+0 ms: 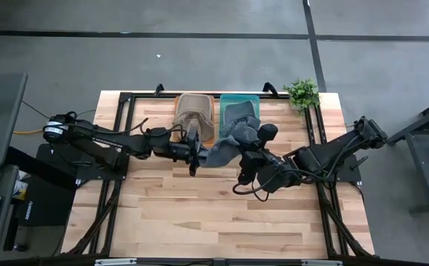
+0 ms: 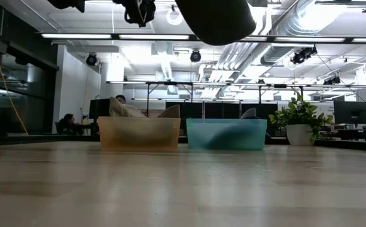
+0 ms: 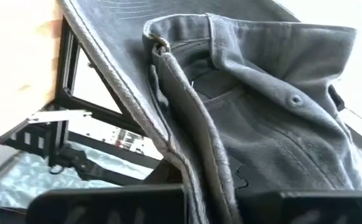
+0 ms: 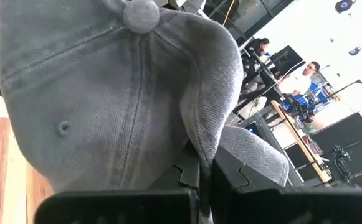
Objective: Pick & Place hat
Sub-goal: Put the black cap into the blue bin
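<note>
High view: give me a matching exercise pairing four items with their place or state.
Items:
1. grey hat
2. tan bin
3. teal bin
4. potted plant

Places or states:
A. at the table's far right corner
B. held up between both end effectors
C. far edge, left of its neighbour bin
D. far edge, between another bin and the plant

Pairs: 1-B, 2-C, 3-D, 4-A
</note>
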Tool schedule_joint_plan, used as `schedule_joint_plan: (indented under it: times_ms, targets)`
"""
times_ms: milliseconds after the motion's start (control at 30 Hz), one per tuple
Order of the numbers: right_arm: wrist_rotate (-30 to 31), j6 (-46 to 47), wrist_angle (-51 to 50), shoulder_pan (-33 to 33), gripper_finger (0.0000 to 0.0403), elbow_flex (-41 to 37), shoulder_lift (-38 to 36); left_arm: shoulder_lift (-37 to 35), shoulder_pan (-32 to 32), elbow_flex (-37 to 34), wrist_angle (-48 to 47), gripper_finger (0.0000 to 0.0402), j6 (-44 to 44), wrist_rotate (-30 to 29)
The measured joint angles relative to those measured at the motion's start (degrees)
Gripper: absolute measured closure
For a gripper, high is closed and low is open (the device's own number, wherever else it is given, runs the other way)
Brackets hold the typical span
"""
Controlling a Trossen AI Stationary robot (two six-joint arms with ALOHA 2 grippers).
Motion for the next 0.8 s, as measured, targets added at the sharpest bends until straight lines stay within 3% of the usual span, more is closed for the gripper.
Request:
schedule_joint_plan:
  times_ms: [267, 800]
  targets:
    - [-1.8, 0.0, 0.0, 0.1, 0.0395, 0.0, 0.0, 0.0, -0.2, 0.0, -2.9, 0.04, 3.3, 0.9]
    - [-11.1, 7.9, 0.2, 0.1, 0.0255, 0.0, 0.0, 0.0, -0.1, 0.0, -4.0, 0.0401, 7.1, 0.6]
